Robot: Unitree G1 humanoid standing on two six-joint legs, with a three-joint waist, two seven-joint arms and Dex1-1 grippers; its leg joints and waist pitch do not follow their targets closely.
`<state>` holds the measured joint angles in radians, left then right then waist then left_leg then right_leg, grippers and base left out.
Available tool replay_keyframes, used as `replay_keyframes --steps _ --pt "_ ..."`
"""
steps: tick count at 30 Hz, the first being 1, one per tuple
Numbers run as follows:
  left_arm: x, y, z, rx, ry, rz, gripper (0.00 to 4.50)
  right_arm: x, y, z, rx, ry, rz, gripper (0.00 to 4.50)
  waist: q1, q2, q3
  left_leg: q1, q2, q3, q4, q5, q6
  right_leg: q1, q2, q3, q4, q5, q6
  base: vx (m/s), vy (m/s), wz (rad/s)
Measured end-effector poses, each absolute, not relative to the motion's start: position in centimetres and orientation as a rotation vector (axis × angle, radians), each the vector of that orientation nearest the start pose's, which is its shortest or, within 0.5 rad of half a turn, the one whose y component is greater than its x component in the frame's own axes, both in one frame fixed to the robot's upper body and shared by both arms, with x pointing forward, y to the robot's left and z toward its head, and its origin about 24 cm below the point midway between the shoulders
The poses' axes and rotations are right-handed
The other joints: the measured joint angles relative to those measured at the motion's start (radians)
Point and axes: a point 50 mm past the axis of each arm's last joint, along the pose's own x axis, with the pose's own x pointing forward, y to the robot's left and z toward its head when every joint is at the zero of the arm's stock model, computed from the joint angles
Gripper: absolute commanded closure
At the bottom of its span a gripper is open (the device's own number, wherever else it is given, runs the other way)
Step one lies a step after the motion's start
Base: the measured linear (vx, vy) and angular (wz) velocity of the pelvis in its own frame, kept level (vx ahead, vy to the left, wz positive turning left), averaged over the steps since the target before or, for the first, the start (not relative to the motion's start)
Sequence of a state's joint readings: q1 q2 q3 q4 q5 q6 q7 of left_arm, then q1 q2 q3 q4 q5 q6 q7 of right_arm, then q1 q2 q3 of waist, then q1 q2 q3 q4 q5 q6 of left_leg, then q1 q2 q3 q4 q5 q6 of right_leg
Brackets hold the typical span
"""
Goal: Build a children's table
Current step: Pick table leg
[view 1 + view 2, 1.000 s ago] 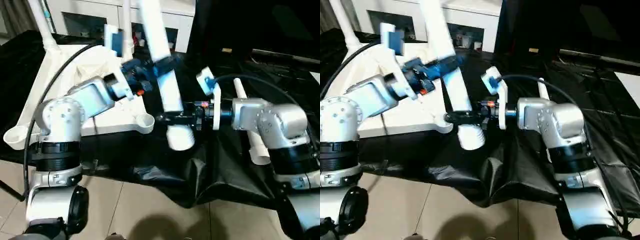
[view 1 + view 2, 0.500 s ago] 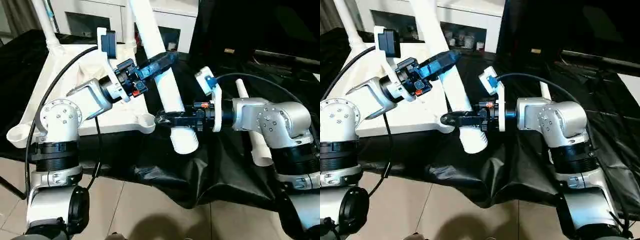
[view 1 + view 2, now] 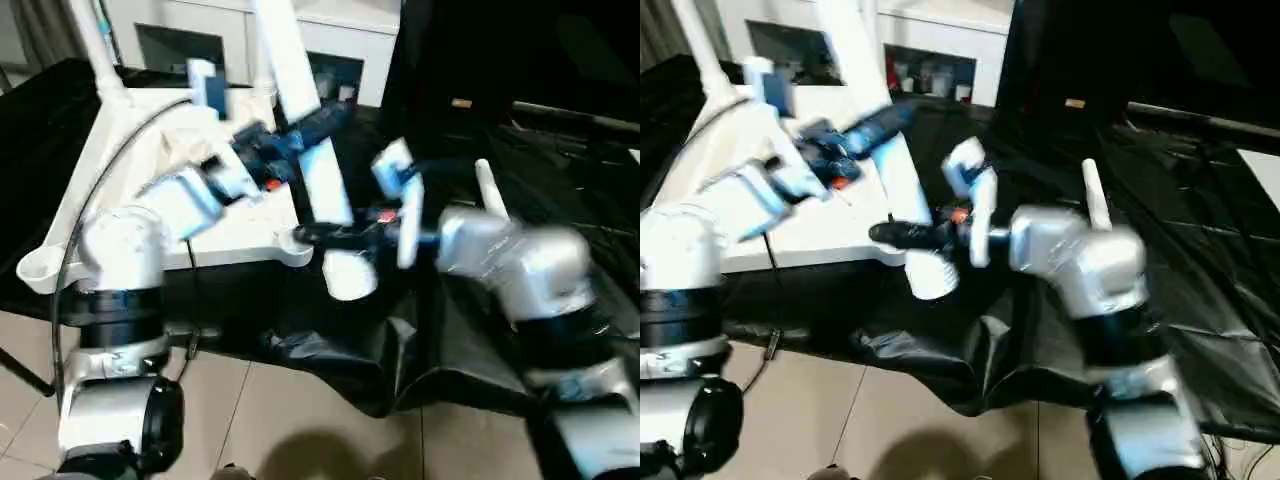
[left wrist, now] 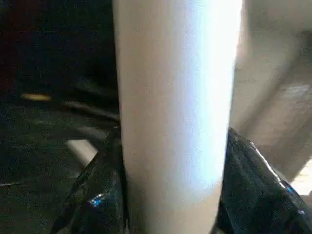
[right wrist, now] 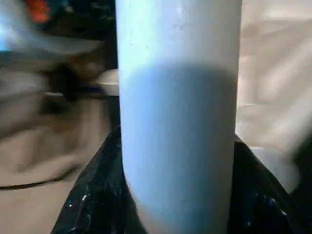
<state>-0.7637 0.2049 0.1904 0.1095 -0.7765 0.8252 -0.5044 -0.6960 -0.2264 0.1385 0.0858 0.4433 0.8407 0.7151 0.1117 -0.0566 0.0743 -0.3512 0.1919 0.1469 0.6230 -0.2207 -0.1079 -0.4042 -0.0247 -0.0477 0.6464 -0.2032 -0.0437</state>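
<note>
A: What occupies the near part of the scene?

B: The black cloth (image 3: 330, 350) hangs over the near edge of the counter (image 3: 560, 200). Just above it, the right gripper (image 3: 318, 234) reaches in from the right and is clamped on the lower part of a white tube leg (image 3: 310, 150), close above the leg's open bottom end. The right wrist view confirms this: a black finger (image 5: 92, 195) lies against each side of the tube.

A: And the left gripper?

B: The left gripper (image 3: 318, 122) comes in from the left and is closed round the same leg higher up, its fingers (image 4: 97, 195) pressed to both sides of the tube. The leg tilts, top end leaning far and left.

A: Where is the rest of the children's table?

B: The table top (image 3: 215, 225) lies upside down at left, ribbed side up, with a round corner socket (image 3: 295, 245) just left of the held leg's lower end. Another leg (image 3: 98, 50) already stands in a far socket. A spare leg (image 3: 488, 195) lies on the cloth at right. Farthest back stands a white cabinet (image 3: 345, 35).

A: Which step is in hand?

B: Judged from the layout, fitting this leg into the near corner socket. The next move calls for righting the leg, centring its end over the socket, and pushing down.
</note>
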Motion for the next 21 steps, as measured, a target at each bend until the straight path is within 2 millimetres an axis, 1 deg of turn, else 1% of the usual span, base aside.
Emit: replay_keyframes --steps 1,2,4,8,11,13,15,18,21 --pt "34.1 11.2 20.2 -0.484 0.037 -0.873 1.56 32.4 -7.0 14.8 0.017 0.276 1.038 2.61 0.001 0.000 0.000 0.000 0.000 0.000 0.000 0.000 0.000 0.000 0.000 0.000 0.000 0.000 0.000 0.000 0.000 0.00" --pt "34.2 10.9 20.1 -0.465 0.041 -0.848 1.56 32.5 -6.7 14.5 -0.040 0.261 1.012 2.61 0.000 0.000 0.000 0.000 0.000 0.000 0.000 0.000 0.000 0.000 0.000 0.000 0.000 0.000 0.000 0.000 0.000 0.00" --pt "34.5 10.4 19.8 -0.479 0.041 -0.778 1.55 32.6 -6.1 13.9 -0.126 0.226 0.952 2.62 -0.001 0.000 0.000 0.000 0.000 0.000 0.000 0.000 0.000 0.000 0.000 0.000 0.000 0.000 0.000 0.000 0.000 0.00" --pt "35.4 10.3 19.3 -0.520 0.036 -0.609 1.55 33.2 -5.0 13.2 -0.226 0.169 0.802 2.62 -0.006 0.000 0.000 0.000 0.000 0.000 0.000 0.000 0.000 0.000 0.000 0.000 0.000 0.000 0.000 0.000 0.000 0.00" --pt "36.1 10.3 19.7 -0.531 0.009 -0.487 1.55 33.6 -4.4 12.7 -0.292 0.126 0.698 2.62 -0.013 0.000 0.000 -0.001 0.000 -0.001 0.000 0.000 -0.001 0.000 0.000 0.000 0.000 0.000 0.000 0.000 0.000 0.00" --pt "36.3 10.6 19.8 -0.559 -0.013 -0.418 1.90 33.7 -4.3 12.6 -0.326 0.105 0.658 2.62 -0.018 0.000 0.000 -0.001 0.000 -0.001 0.000 0.000 -0.001 0.000 0.000 0.000 0.000 0.000 0.000 0.000 0.000 0.00" --pt "36.4 10.7 19.8 -0.584 -0.020 -0.377 1.90 33.7 -4.1 12.4 -0.356 0.089 0.633 2.62 -0.021 0.000 0.000 -0.001 0.000 -0.001 0.000 0.000 -0.001 0.000 0.000 0.000 0.000 0.000 0.000 0.000 0.000 0.00" --pt "36.4 10.7 19.7 -0.605 -0.028 -0.329 2.29 33.7 -3.8 12.0 -0.389 0.072 0.595 2.63 -0.022 0.000 0.000 -0.001 0.000 -0.001 -0.001 0.000 -0.001 0.000 0.000 0.000 0.000 0.000 0.001 0.000 0.000 0.00" --pt "36.4 10.6 19.7 -0.614 -0.031 -0.324 2.44 33.7 -3.6 11.7 -0.406 0.057 0.572 2.63 -0.022 0.000 0.000 -0.001 0.000 -0.001 -0.001 0.000 -0.001 0.000 0.000 0.000 0.000 0.000 0.001 0.000 0.000 0.00"
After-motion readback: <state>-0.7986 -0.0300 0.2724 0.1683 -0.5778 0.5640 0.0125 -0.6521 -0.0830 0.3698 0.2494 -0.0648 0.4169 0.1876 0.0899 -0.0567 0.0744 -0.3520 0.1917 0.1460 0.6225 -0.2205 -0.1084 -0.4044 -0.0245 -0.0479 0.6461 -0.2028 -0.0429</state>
